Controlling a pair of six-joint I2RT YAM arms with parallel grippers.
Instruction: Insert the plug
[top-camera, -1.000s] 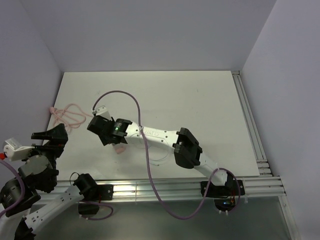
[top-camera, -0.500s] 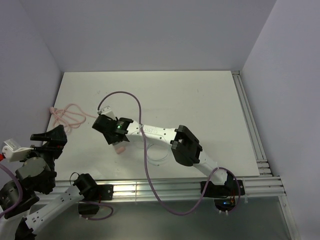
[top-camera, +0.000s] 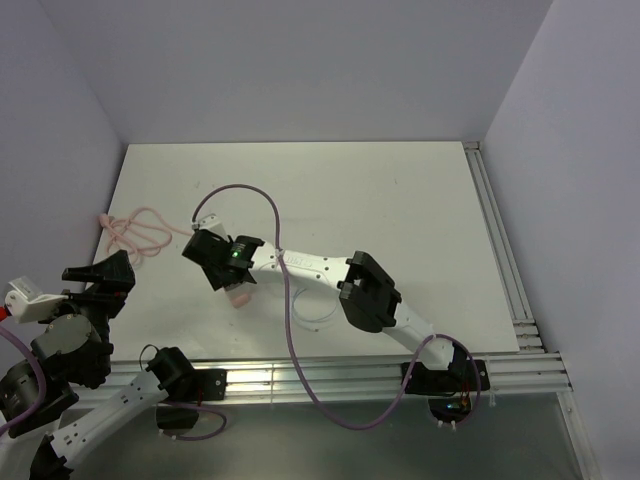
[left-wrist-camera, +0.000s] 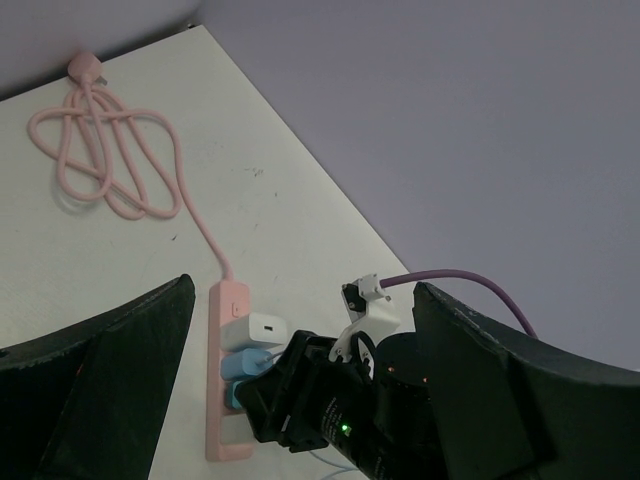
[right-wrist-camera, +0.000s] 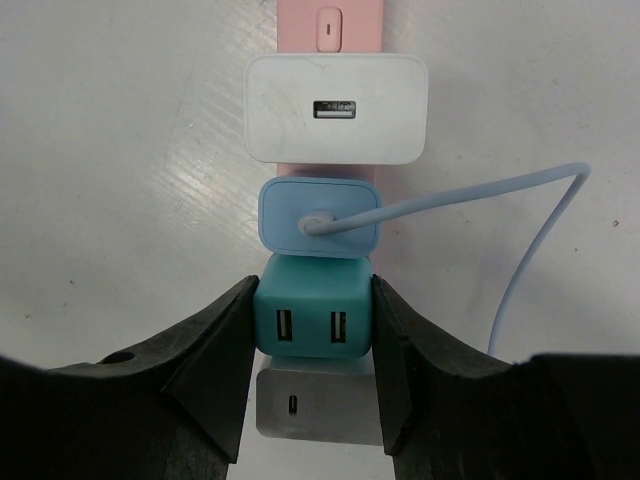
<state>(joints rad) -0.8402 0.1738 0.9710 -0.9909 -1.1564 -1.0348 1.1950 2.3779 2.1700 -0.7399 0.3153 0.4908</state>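
In the right wrist view my right gripper (right-wrist-camera: 312, 330) is shut on a teal two-port adapter (right-wrist-camera: 312, 318), one finger against each side. The adapter sits on the pink socket strip (right-wrist-camera: 330, 25), between a light-blue adapter (right-wrist-camera: 290, 215) and a grey adapter (right-wrist-camera: 318, 405). The plug (right-wrist-camera: 318, 222), a small pale head on a thin pale wire (right-wrist-camera: 520, 270), sits in the light-blue adapter. In the top view the right gripper (top-camera: 215, 262) covers the strip. My left gripper (top-camera: 100, 280) is open and empty, hovering to the left of the strip.
A white adapter (right-wrist-camera: 336, 108) fills the strip's first socket. The pink cord (top-camera: 135, 232) lies coiled at the table's left edge. A purple robot cable (top-camera: 265, 200) arcs over the right arm. The thin wire loops (top-camera: 315, 315) near the front edge.
The right gripper has sunk slightly over the strip and stays shut. The left wrist has barely moved.
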